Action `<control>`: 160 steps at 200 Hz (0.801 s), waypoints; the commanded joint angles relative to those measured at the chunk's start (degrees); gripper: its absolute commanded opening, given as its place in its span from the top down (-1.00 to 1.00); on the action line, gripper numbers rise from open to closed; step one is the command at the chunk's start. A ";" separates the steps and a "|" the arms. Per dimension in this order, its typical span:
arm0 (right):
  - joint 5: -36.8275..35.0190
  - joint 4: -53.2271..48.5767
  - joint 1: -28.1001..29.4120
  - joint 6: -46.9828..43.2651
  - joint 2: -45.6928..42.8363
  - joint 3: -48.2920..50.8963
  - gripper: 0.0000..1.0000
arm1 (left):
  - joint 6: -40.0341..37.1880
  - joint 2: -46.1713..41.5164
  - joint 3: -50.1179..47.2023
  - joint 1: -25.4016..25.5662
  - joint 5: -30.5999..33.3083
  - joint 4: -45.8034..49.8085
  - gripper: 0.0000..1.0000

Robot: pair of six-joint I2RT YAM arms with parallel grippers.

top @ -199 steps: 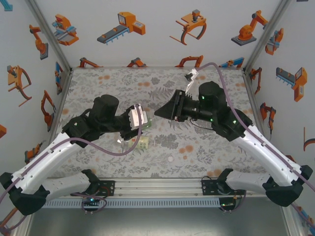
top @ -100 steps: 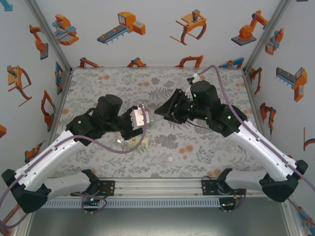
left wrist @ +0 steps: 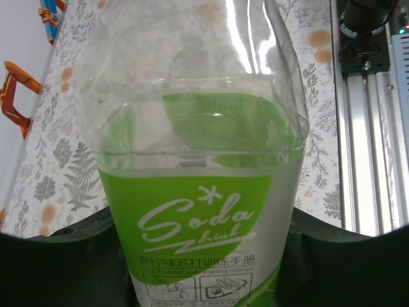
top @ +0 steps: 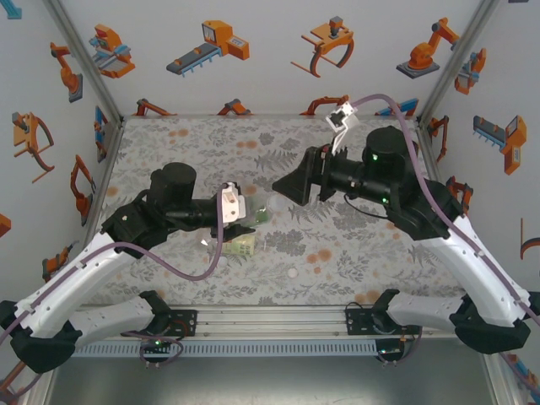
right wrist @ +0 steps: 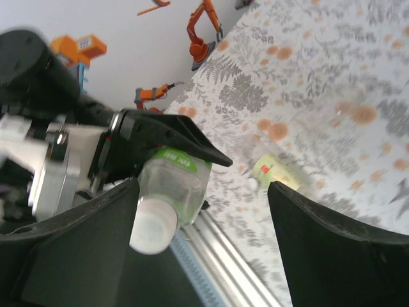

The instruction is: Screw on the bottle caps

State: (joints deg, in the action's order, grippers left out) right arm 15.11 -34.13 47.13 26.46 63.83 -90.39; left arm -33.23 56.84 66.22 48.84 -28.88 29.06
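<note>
To tighten the white cap (right wrist: 152, 230) well, I judge the right gripper (top: 280, 188), jaws spread and empty, should line up square on the neck before pinching and twisting, while the left gripper (top: 245, 221) clamps the bottle (left wrist: 198, 211) sideways above the mat (top: 371, 253). The bottle is clear, with a bright green soda label
</note>
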 commanded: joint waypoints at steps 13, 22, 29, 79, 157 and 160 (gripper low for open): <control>12.01 0.46 0.32 -25.78 -2.88 -0.60 -0.47 | 2.03 -0.80 -0.63 0.51 -3.04 0.25 1.00; 14.31 0.13 0.33 -29.29 -3.14 -0.58 -0.41 | 2.19 -0.69 -0.56 0.56 -2.93 0.75 1.00; 16.02 0.23 0.33 -32.06 -3.35 -0.20 -0.39 | 2.04 -0.65 -0.47 0.65 -2.99 1.27 1.00; 27.80 2.62 0.42 -45.16 -3.19 3.95 -0.19 | -0.23 -1.74 -1.26 0.73 -3.10 4.91 1.00; 25.94 5.64 1.37 -45.20 -2.66 6.79 -0.14 | 0.20 -2.22 -1.04 0.82 -0.02 6.27 1.00; 25.89 5.70 1.42 -45.23 -2.60 6.92 -0.13 | 0.28 -2.15 -1.08 0.88 0.16 6.27 1.00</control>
State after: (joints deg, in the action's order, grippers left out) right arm 40.07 -31.05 47.86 -17.06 61.43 -84.31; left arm -32.82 54.92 65.19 49.43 -29.54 34.57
